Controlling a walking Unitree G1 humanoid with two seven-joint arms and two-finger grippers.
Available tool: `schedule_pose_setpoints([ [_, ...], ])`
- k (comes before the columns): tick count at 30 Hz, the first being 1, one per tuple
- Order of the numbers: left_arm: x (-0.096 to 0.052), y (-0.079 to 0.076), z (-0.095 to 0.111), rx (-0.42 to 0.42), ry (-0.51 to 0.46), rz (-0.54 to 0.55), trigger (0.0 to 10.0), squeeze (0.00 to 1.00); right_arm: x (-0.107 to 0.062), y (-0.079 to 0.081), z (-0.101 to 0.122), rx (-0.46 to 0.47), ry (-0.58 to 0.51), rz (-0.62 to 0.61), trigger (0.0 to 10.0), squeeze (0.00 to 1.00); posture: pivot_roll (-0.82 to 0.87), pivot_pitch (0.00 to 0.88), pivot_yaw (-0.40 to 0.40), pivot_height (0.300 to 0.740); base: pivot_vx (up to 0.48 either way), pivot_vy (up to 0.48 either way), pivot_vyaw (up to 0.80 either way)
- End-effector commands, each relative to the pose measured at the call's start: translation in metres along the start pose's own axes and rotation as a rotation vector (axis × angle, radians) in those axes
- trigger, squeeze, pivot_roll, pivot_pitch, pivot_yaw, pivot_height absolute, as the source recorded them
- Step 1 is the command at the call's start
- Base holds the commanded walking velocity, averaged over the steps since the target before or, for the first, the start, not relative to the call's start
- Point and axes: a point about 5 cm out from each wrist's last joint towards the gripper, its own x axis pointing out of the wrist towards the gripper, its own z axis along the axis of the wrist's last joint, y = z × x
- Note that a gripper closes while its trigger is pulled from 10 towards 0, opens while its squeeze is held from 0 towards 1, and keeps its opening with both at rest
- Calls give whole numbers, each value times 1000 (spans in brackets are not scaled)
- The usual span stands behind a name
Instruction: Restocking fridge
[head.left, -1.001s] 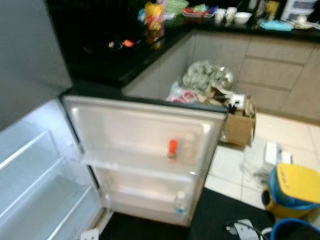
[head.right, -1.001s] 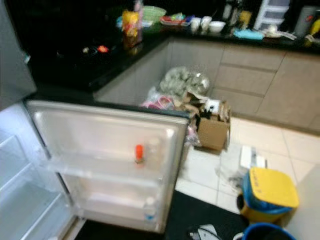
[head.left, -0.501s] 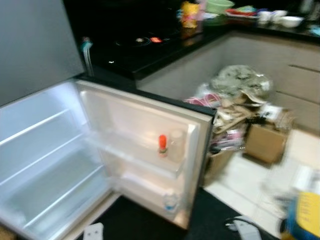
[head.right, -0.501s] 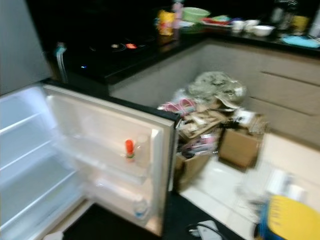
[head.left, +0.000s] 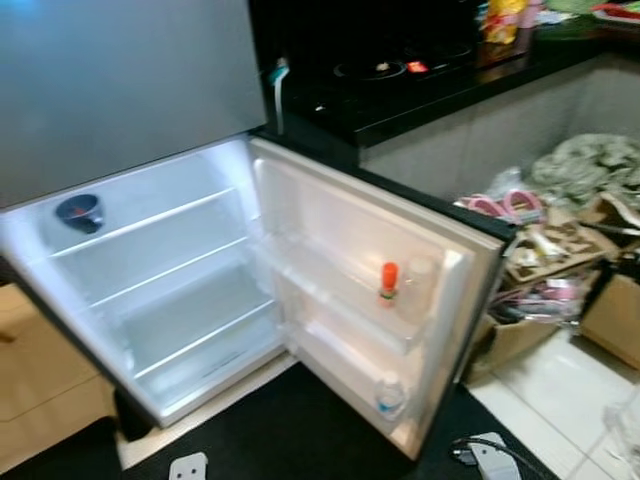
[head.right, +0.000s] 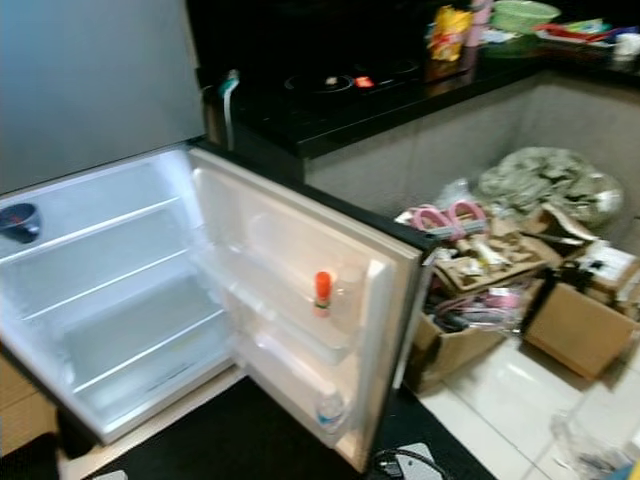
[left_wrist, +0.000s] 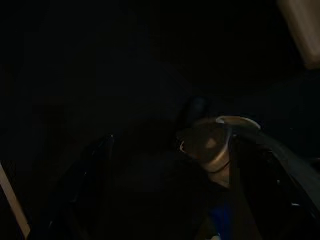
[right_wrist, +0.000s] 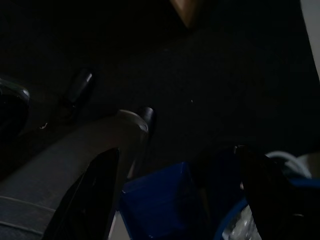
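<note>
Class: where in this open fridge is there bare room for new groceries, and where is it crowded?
The two lower shelves lie bare. The top shelf holds only a dark bowl at its far left. The door racks are fuller: an orange-capped bottle above, a water bottle below.

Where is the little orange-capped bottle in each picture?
Left eye view: orange-capped bottle on the open fridge door's upper shelf.
Right eye view: same shelf.
Wrist views: too dark to tell.
Shared landmark: dark bowl on the fridge's top shelf.
</note>
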Motion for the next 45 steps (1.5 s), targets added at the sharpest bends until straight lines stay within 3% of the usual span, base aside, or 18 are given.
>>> schedule_pose_setpoints([
  [1, 0, -1, 0, 0, 4, -4, 10000, 0, 0, 1, 1, -8, -6, 6, 10000, 0, -11, 0, 10, 740, 0, 0, 763],
  [7, 1, -4, 0, 0, 5, -17, 10000, 0, 0, 1, 1, 1, -3, -1, 10000, 0, -14, 0, 10, 740, 0, 0, 767],
  [17, 1, -8, 0, 14, 11, -42, 10000, 0, 0, -2, 0, 0, 7, -38, 10000, 0, -15, 0, 9, 740, 0, -355, 0],
  [23, 1, -8, -1, 0, 13, -40, 10000, 0, -1, -5, -2, -20, 29, -71, 10000, 0, -12, 0, 11, 740, 0, 0, 0],
  [26, 1, -8, -1, 0, 15, -42, 10000, 0, -1, -7, -4, 1, 41, -96, 10000, 0, -12, 0, 11, 740, 0, 0, 0],
  [32, 1, -8, -2, 1, 17, -43, 10000, 0, -7, -29, -13, 147, 68, -225, 10000, 0, -10, 0, 11, 740, 0, 0, 0],
  [34, 1, -8, -2, 1, 17, -43, 10000, 0, -7, -29, -13, 147, 68, -225, 10000, 0, -10, 0, 11, 740, 0, 0, 0],
  [35, 1, -8, -2, 0, 17, -43, 10000, 0, -9, -36, -15, 195, 69, -271, 10000, 0, -10, 0, 11, 740, 0, 0, 0],
  [37, 1, -7, -2, -1, 15, -43, 10000, 0, -15, -55, -13, 387, 1, -373, 10000, 0, -7, 0, 10, 740, 0, 0, 0],
  [38, 1, -7, -2, -1, 15, -43, 10000, 0, -15, -55, -13, 387, 1, -373, 10000, 0, -7, 0, 10, 740, 0, 0, 0],
  [39, 1, -7, -2, -1, 15, -43, 10000, 0, -19, -67, -7, 500, -63, -419, 10000, 0, -6, 0, 13, 740, 0, 0, 0],
  [40, 1, -7, -2, -1, 15, -43, 10000, 0, -19, -67, -7, 500, -63, -419, 10000, 0, -6, 0, 13, 740, 0, 0, 0],
  [42, 1, -6, -2, 0, 16, -42, 10000, 0, -29, -91, 12, 727, -216, -478, 10000, 0, -6, 0, 12, 740, 0, 0, 0],
  [43, 1, -6, -2, 0, 16, -42, 10000, 0, -29, -91, 12, 727, -216, -478, 10000, 0, -6, 0, 12, 740, 0, 0, 0],
  [45, 1, -6, -2, 0, 16, -43, 10000, 0, -35, -105, 30, 859, -332, -472, 10000, 0, -6, 0, 12, 740, 0, 0, 0],
])
